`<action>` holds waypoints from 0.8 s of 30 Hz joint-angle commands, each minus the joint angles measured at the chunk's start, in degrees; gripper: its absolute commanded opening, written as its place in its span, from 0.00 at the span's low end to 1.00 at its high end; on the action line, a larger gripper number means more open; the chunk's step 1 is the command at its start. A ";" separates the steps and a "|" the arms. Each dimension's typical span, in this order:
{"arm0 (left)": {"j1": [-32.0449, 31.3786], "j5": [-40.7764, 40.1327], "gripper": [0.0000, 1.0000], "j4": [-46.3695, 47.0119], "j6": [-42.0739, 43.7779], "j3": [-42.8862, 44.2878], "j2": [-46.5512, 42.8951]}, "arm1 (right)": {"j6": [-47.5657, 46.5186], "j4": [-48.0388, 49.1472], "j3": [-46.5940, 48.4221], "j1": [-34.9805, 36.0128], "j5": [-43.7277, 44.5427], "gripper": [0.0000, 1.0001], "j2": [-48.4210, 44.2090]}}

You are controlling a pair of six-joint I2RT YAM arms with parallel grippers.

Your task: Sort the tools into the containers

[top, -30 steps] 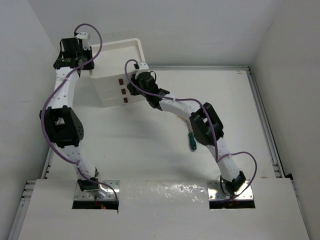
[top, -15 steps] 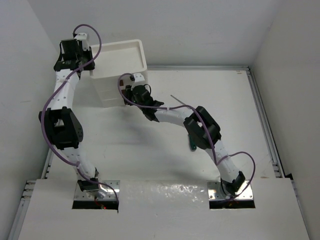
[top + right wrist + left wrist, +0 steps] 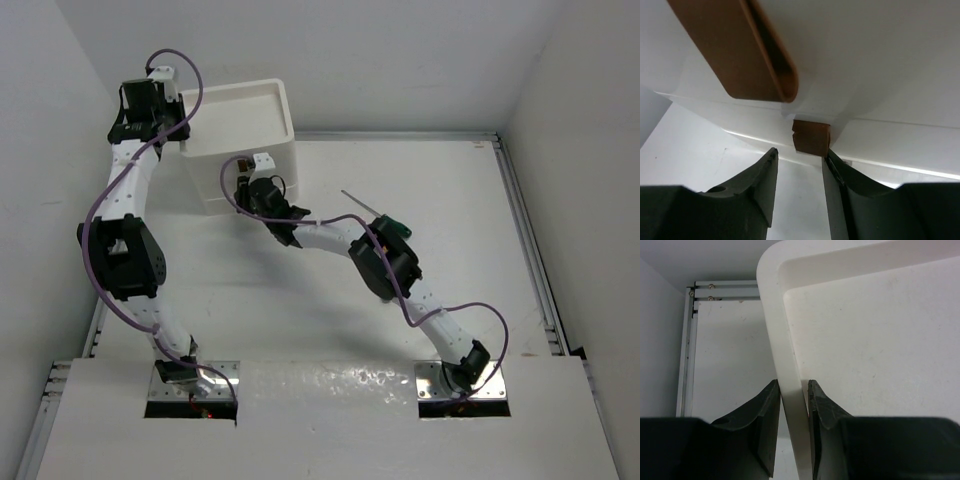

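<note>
The white container (image 3: 240, 120) stands at the far left. My left gripper (image 3: 150, 108) is shut on its top tray's left rim (image 3: 790, 360), one finger on each side. My right gripper (image 3: 262, 195) is open, low against the container's front. In the right wrist view a small brown drawer tab (image 3: 811, 137) sits just beyond my right gripper (image 3: 800, 151), touching the right finger (image 3: 840, 175). A larger brown tab (image 3: 755, 50) is above it. A dark green screwdriver (image 3: 390, 225) lies on the table beside my right forearm, its thin shaft pointing far-left.
The table is walled by white panels on three sides, with a metal rail (image 3: 525, 240) along the right edge. My right elbow (image 3: 385, 265) hangs over the middle of the table. The left arm (image 3: 125, 250) runs along the left wall.
My right arm has swung left and down to the container's front, covering the lower drawer tabs from above. It uncovered one green screwdriver and its elbow now hides the one seen earlier. The left gripper holds still.
</note>
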 commanded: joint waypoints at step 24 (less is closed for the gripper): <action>-0.96 6.78 0.00 -4.07 2.27 -6.11 -2.13 | -2.44 3.70 9.58 -1.44 14.84 0.22 0.38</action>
